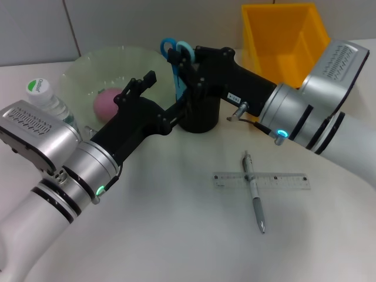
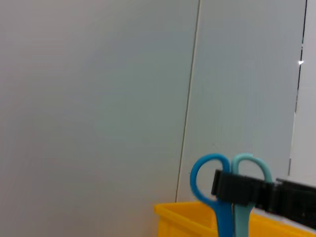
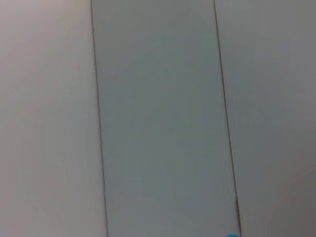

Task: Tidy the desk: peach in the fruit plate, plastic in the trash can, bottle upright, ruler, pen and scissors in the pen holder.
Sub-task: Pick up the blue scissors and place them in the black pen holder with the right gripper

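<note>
left claw [image 1: 143,84] gapes by the half-hidden pen holder [image 1: 200,117]; right claw [image 1: 179,61] clamps the scissors [image 1: 177,59], blades hidden.

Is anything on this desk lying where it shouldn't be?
Yes: the pen lies crossed over the ruler on the bare table, outside the black pen holder, where the right hand holds the scissors.

A white desk [image 1: 176,235] (grey panelled wall [image 1: 117,23] behind).
</note>
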Controlling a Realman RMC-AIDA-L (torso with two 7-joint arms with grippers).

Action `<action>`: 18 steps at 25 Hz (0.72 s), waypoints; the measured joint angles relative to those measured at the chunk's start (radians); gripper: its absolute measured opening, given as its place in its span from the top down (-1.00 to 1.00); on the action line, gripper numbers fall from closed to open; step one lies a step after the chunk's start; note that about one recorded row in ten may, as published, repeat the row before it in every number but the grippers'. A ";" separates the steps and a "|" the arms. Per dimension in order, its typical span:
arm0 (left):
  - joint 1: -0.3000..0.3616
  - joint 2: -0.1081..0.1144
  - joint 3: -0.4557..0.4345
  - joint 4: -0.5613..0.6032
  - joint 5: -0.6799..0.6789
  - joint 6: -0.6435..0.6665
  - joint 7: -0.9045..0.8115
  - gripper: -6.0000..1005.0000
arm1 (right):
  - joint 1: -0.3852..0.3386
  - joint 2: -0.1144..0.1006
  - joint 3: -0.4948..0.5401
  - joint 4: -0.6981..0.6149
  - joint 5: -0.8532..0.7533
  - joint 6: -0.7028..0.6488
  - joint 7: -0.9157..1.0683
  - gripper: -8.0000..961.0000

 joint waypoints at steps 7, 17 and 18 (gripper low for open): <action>0.023 0.005 -0.008 0.005 0.069 0.006 -0.055 -0.68 | -0.029 -0.004 0.078 -0.040 0.000 -0.061 0.088 0.74; 0.041 0.013 -0.011 -0.001 0.208 0.047 -0.190 -0.73 | -0.068 -0.011 0.136 -0.223 0.001 -0.082 0.380 0.69; 0.042 0.013 -0.013 -0.001 0.221 0.048 -0.201 -0.73 | -0.069 -0.013 0.131 -0.253 -0.004 -0.058 0.427 0.68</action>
